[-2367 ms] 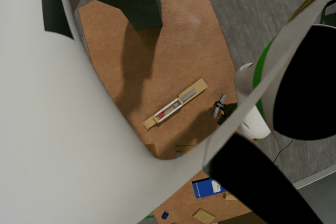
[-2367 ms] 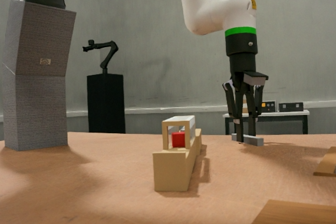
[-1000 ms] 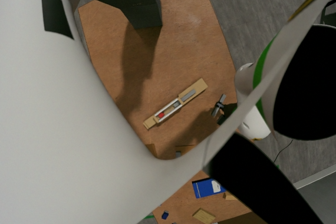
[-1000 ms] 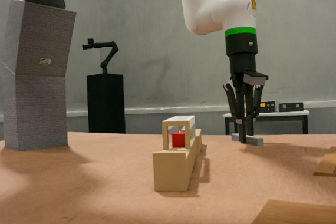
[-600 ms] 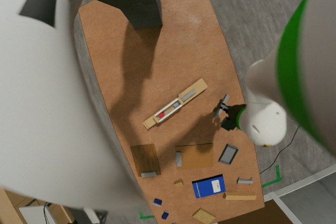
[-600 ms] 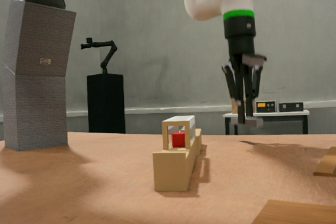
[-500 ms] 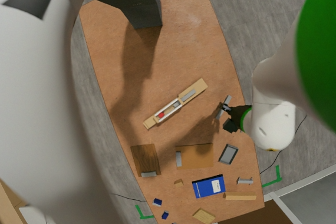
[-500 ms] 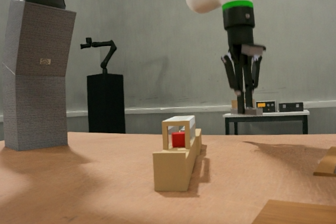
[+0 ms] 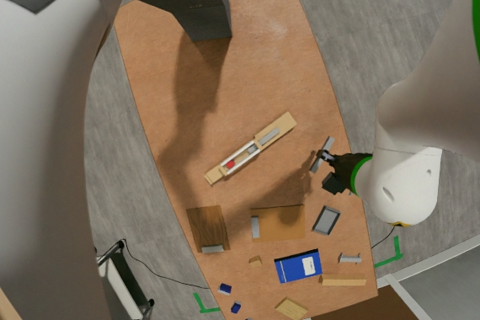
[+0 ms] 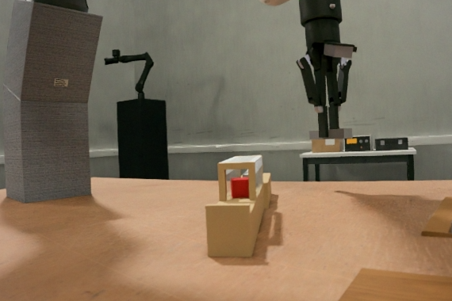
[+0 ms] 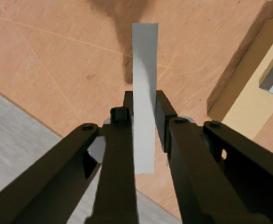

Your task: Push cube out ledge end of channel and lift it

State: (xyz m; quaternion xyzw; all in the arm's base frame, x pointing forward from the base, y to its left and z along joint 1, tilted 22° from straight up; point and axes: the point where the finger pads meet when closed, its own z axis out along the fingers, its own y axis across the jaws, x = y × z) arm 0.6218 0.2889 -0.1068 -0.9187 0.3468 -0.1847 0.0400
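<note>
A red cube (image 9: 230, 164) (image 10: 239, 187) sits inside a wooden channel (image 9: 275, 125) (image 10: 234, 215) (image 11: 247, 107) with a clear roof, near its lower-left end in the overhead view. That end has a short ledge (image 9: 212, 176). A grey piece (image 9: 268, 136) lies on the long ledge at the other end. My gripper (image 9: 324, 157) (image 10: 328, 130) (image 11: 143, 103) is shut on a flat grey bar (image 9: 329, 142) (image 10: 341, 133) (image 11: 144, 60). It holds the bar level, high above the table, to the right of the channel and apart from it.
A dark wood board (image 9: 208, 226), a light wood board (image 9: 282, 222), a grey tray (image 9: 326, 220), a blue book (image 9: 298, 265) and several small blocks lie at the table's near end. The grey robot pedestal (image 9: 198, 6) (image 10: 47, 100) stands at the far end.
</note>
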